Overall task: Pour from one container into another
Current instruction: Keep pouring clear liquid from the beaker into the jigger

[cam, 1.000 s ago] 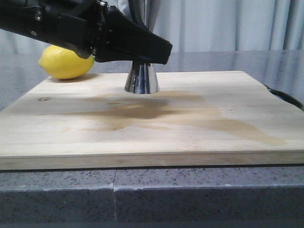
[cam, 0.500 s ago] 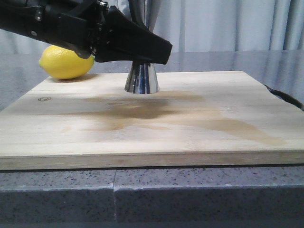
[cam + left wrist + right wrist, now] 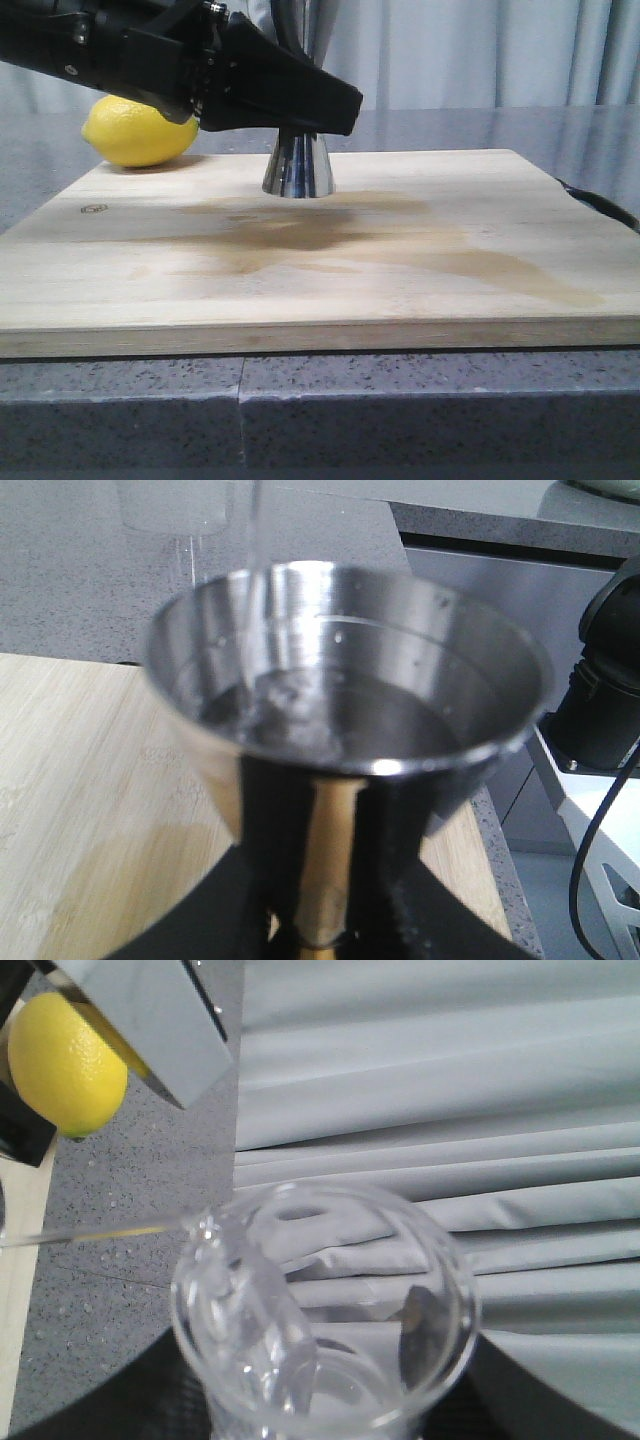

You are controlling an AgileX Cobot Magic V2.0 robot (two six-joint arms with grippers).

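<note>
Pouring is being carried out: the beaker (image 3: 325, 1310) is being gripped, tilted, by the right gripper (image 3: 320, 1415), a thin stream falling into the jigger (image 3: 345, 715), which is being clasped at its waist by the left gripper (image 3: 315, 910) above the board (image 3: 300, 270). The tilt is best being held steady. One beaker, one jigger, one lemon (image 3: 140, 130) are being counted.

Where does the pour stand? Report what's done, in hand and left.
Done: the left gripper holds the jigger at its waist above the board, and the right gripper has the beaker tipped. In hand: a thin stream falls into the jigger, already partly filled. Left: stop the pour, right the beaker, set it down.
</note>
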